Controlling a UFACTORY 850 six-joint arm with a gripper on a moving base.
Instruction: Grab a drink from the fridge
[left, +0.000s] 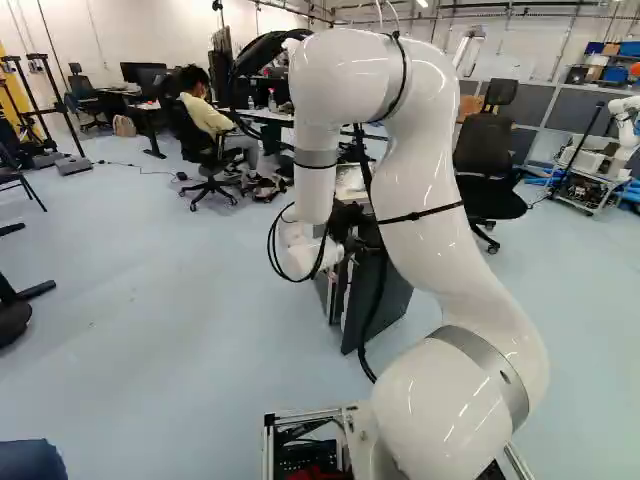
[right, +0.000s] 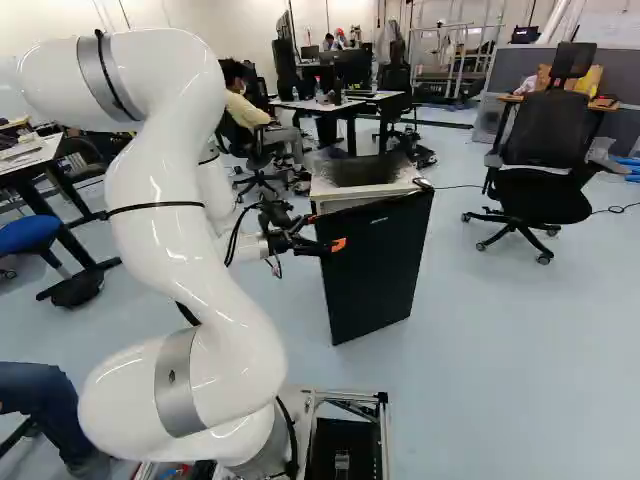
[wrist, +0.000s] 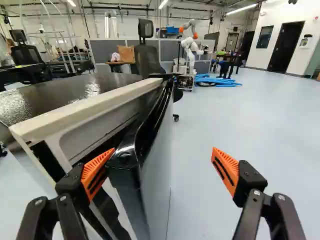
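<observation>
In the right base view my gripper (right: 316, 238) is beside the small fridge's dark door (right: 375, 265), near its upper edge. Seen from the wrist, the gripper (wrist: 162, 154) stands wide open. The door (wrist: 157, 172) is slightly ajar, its black top corner between the fingers and close to one orange pad (wrist: 96, 172). That finger is at the gap between door and fridge body (wrist: 85, 107); the other stands out past the door's outer face, apart from it. The fridge's inside is hidden, and no drink shows.
An office chair (right: 548, 150) stands beyond the fridge, to its right in the right base view. Desks (right: 345, 106) are farther back. At the left of that view are a table (right: 30, 158) and blue stool (right: 30, 232). Another robot (wrist: 190, 47) stands far off.
</observation>
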